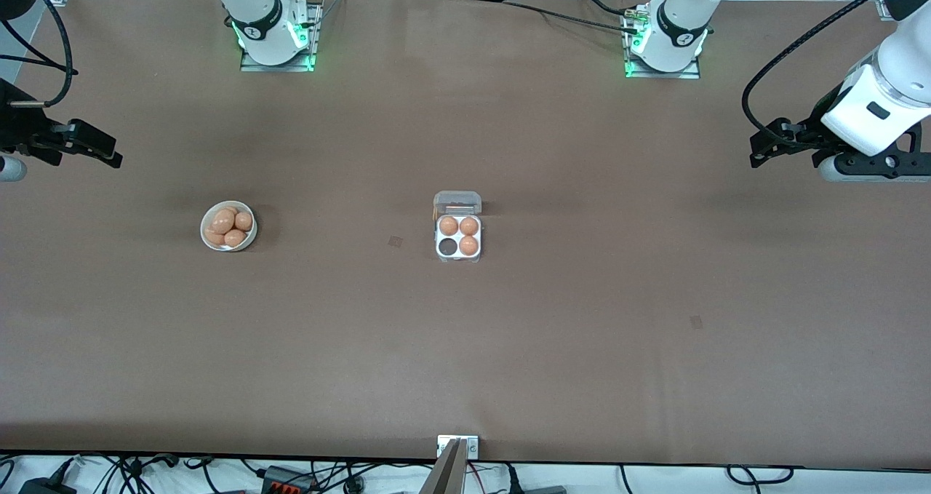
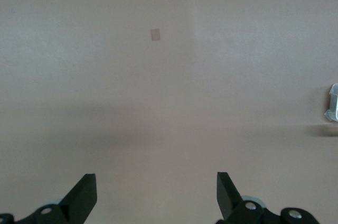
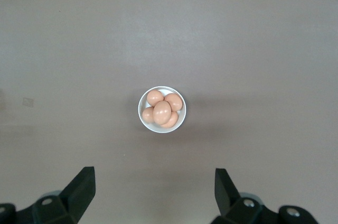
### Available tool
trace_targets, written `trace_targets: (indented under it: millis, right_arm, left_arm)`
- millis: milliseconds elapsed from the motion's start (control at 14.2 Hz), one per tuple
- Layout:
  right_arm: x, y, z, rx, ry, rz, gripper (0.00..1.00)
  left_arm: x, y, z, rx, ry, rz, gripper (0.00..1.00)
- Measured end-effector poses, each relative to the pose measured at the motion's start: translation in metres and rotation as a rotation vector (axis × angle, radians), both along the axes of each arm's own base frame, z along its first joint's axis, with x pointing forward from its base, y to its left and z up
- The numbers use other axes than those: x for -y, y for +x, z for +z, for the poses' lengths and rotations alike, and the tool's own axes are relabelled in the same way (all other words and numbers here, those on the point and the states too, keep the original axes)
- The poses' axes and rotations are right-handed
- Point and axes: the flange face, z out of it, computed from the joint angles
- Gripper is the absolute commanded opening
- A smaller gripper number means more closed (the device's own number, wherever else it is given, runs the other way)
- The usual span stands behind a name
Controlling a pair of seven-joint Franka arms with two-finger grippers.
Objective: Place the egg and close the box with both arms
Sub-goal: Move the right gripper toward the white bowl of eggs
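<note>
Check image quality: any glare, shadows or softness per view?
Front view: even light, soft shadows beside the bowl and the box, green glow at both arm bases. Left wrist view: soft, broad shadow band on the table. Right wrist view: eggs sharp, faint shadow beside the bowl.

So the right wrist view is mostly just plain brown table (image 3: 253, 39) with a round white bowl (image 3: 144, 115) sitting out in the open on it. The bowl's got orange-brown eggs (image 3: 162, 112) piled in it, one riding on top of the rest, looks like five. A soft shadow falls on the table beside the bowl. The right gripper (image 3: 154, 188) hangs up over the table with its two black fingers (image 3: 82, 189) spread wide, nothing between them.
</note>
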Motion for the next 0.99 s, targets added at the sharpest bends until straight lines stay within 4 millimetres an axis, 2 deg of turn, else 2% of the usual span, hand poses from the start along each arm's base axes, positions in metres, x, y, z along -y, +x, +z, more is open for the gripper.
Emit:
trace_targets:
  millis: [353,565,706,988]
  right_arm:
    - [-0.001,0.001,-0.002,-0.002,0.0,0.002,1.0]
    - [-0.002,0.007,-0.017,-0.028,0.0,0.004,1.0]
    - [0.0,0.018,-0.042,-0.055,0.0,0.001,1.0]
    - [0.002,0.042,-0.11,-0.139,0.001,-0.004,1.0]
  left_arm:
    - [0.0,0.0,0.0,0.0,0.0,0.0,1.0]
    - [0.0,0.0,0.0,0.0,0.0,0.0,1.0]
    - [0.0,0.0,0.0,0.0,0.0,0.0,1.0]
    - [0.0,0.0,0.0,0.0,0.0,0.0,1.0]
